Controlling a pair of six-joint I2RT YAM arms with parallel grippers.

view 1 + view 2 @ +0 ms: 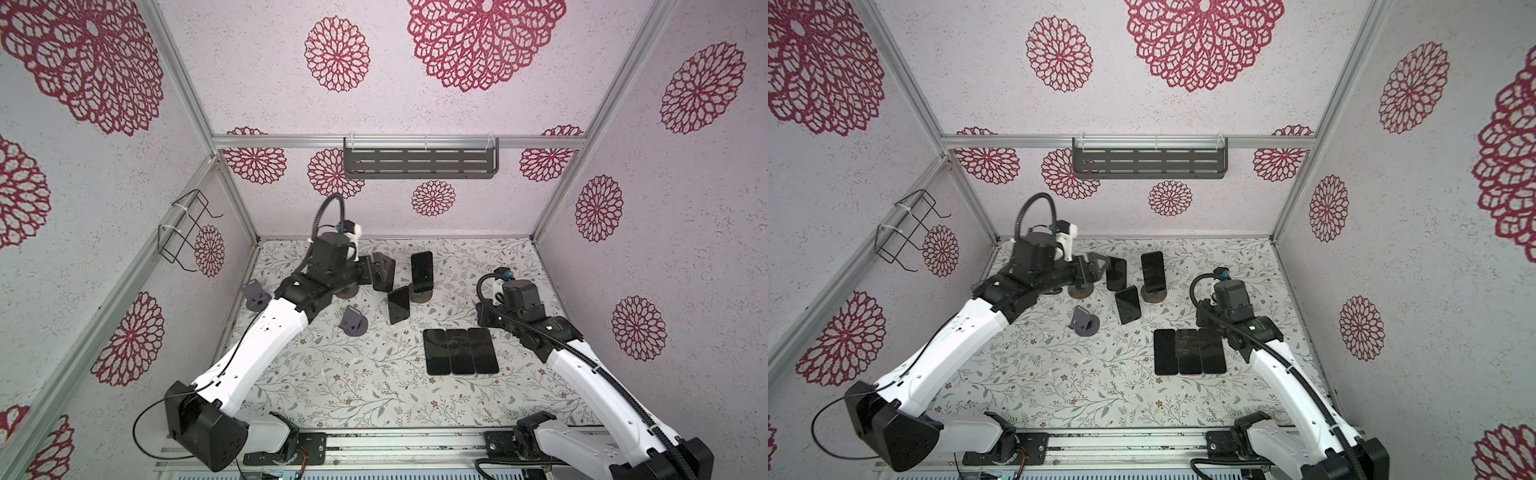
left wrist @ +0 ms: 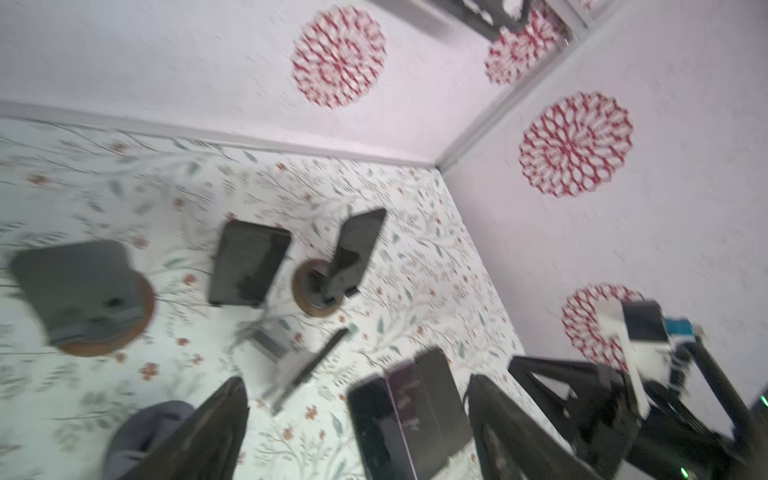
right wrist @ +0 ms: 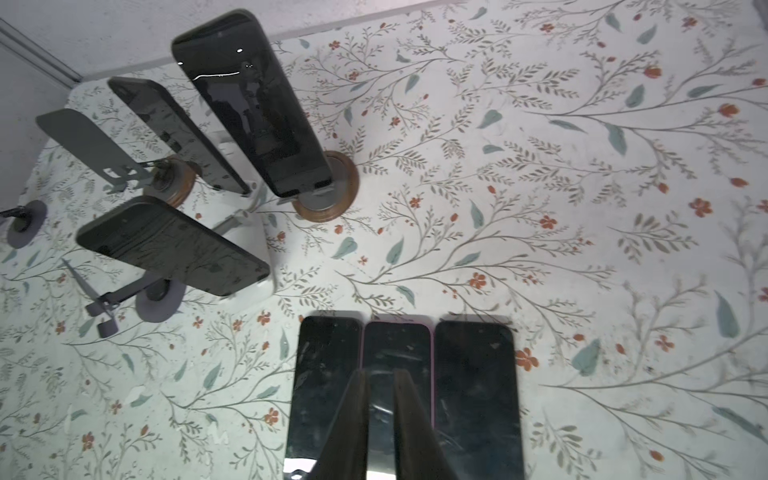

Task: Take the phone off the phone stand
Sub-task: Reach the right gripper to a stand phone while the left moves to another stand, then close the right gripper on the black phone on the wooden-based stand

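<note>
My left end effector [image 1: 1101, 269], the nearer one, spread wide and empty, has the propped phone [image 1: 1117, 274] (long axis steeply tilted) directly ahead, well below and beyond its fingertips.

Black phone [image 1: 422, 272], white floral table [image 1: 332, 386]

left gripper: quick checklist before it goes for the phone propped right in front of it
1. left gripper jaws wide and empty: ok
2. target phone propped on its wooden stand: ok
3. target phone between the jaws: not ok, it sits ahead of them
4. clearance to the empty stand below the gripper and the low phone: cannot tell
5. right gripper away from the stands, over the middle flat phone: ok
6. left wrist view sharp enough to aim: not ok, blurred
</note>
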